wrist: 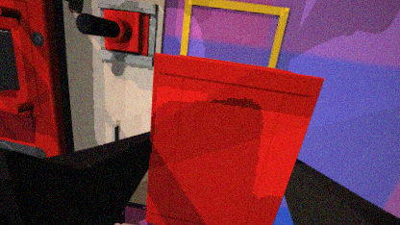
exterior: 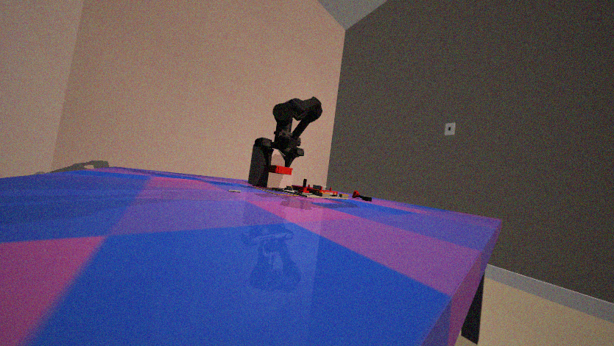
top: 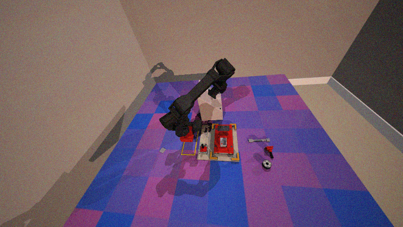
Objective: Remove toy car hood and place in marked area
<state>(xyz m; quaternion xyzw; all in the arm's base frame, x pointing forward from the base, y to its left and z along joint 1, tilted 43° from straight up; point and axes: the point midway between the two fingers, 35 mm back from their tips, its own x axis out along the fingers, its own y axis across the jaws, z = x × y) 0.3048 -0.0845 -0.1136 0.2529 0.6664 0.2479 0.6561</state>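
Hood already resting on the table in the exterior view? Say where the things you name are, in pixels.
No, the red hood (top: 186, 138) (exterior: 280, 170) (wrist: 212, 144) hangs in the gripper (exterior: 288, 166) (wrist: 218, 150), above the table surface (top: 265, 197) (exterior: 180, 274) (wrist: 351, 120).

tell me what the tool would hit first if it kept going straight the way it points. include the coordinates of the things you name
Probably the tabletop (top: 189, 149) (wrist: 356, 111) around the yellow outline (top: 188, 154) (wrist: 240, 6), with the held red hood (top: 186, 138) (exterior: 281, 170) (wrist: 216, 144) touching first; exact spot unclear.
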